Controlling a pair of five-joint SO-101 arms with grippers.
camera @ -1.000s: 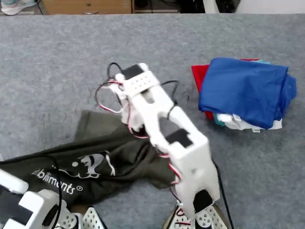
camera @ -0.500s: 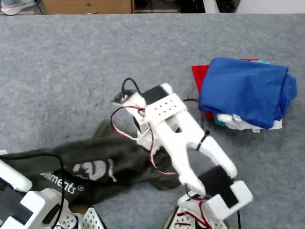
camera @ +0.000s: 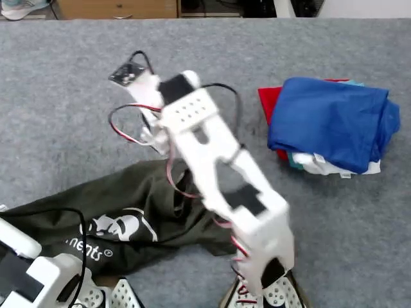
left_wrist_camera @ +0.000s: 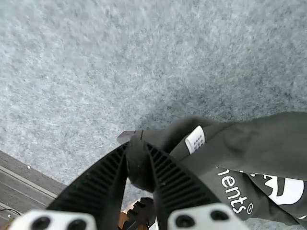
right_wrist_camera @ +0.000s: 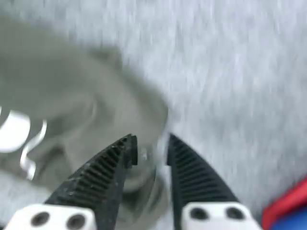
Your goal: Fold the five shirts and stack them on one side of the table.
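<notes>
The dark shirt (camera: 128, 218) lies crumpled and unfolded along the near edge of the table (camera: 77, 83), toward its left corner, with its white print (camera: 112, 228) facing up.

Your left gripper (left_wrist_camera: 137, 154) is clamped tight on a bunched fold at one end of the shirt (left_wrist_camera: 249, 143). Its jaws press the cloth from both sides, and a small white label (left_wrist_camera: 195, 140) shows just beside the pinch. The fold is held close above the grey felt. From above, your left arm (camera: 32, 276) sits at the near left corner, beside the shirt's printed end.

Your right gripper (right_wrist_camera: 149, 142) hangs over the shirt's (right_wrist_camera: 57, 96) other end. Its jaws are drawn nearly together, with nothing held between them. That view is blurred. Your right arm (camera: 218, 173) stretches from the near edge toward the middle of the table, crossing over the shirt's right end, with its wrist raised above the felt.

The stack (camera: 331, 122) of folded shirts sits on the right side of the table, well apart from the dark shirt. A blue one is on top, and red, teal and white edges show beneath it.
</notes>
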